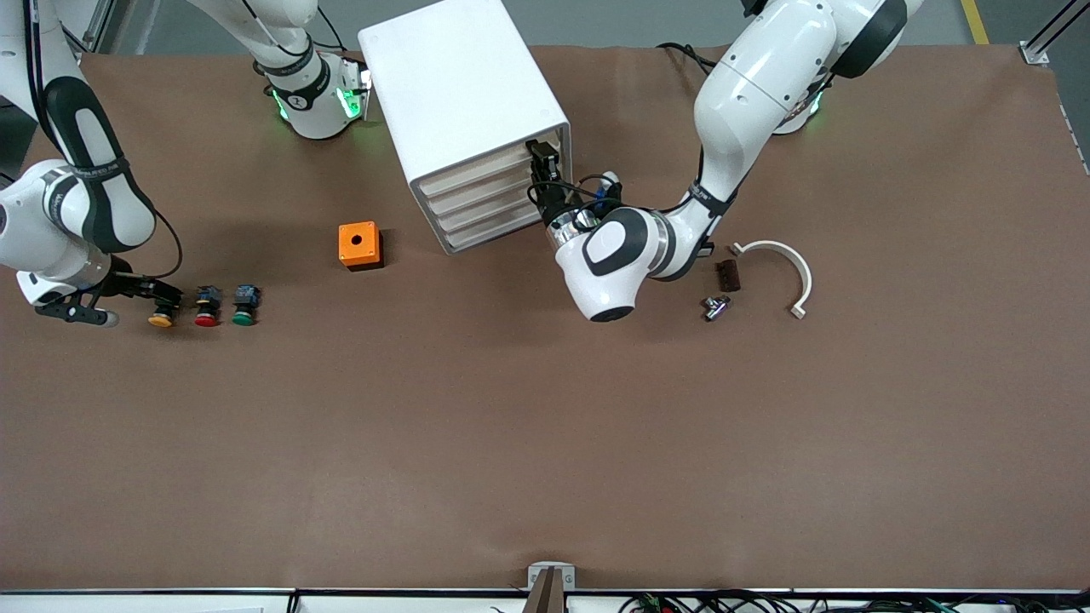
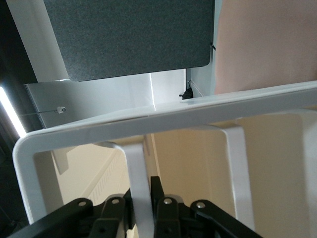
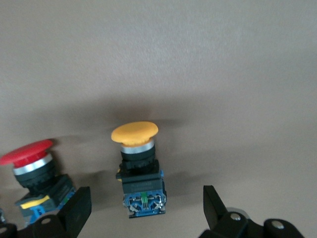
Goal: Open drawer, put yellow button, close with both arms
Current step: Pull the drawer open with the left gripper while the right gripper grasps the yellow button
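Left claw (image 1: 542, 162) clenched on the handle (image 2: 136, 186) of the top drawer (image 1: 490, 167), ready for a pull, drawer not yet out. Right claw (image 1: 162, 294) spread wide around the yellow button (image 1: 160, 318) on the desk (image 1: 545, 426) at the right arm's end, set for a grab.

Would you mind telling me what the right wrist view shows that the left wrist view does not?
Only the right wrist view shows the yellow button lying on the brown table between the right gripper's open fingers, with the red button beside it. Only the left wrist view shows the white cabinet, with the left gripper at the drawer front, around a white handle bar. Both share only black gripper fingers in the foreground.
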Tool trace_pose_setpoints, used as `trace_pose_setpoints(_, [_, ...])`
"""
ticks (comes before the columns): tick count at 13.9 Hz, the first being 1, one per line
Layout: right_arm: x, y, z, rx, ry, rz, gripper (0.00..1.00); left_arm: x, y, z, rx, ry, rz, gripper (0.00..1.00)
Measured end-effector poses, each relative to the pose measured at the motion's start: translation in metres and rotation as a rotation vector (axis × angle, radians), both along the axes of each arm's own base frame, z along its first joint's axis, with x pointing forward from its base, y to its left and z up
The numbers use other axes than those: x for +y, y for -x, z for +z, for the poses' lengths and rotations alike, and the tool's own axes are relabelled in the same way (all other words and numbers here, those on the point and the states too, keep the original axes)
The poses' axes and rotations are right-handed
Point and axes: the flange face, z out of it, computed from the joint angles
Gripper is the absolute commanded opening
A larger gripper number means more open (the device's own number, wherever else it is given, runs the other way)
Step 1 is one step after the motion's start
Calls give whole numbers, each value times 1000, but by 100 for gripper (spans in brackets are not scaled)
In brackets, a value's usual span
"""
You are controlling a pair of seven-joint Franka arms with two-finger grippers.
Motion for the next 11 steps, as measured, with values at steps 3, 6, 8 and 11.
trace_pose_setpoints(3, [0,4,-13,20,-6,-2,100,17,-18,-1,4,-14,31,3])
trace_pose_setpoints(6, [1,6,-18,30,-11,17,55,49,-51,-1,4,-36,94,4])
trace_pose_setpoints(8, [-1,8,-20,35,-15,47,0,68,-69,-1,2,-36,138,6])
trace_pose_setpoints(11, [-9,13,-21,38,-19,57,0,92,-91,-1,-4,-37,200,7])
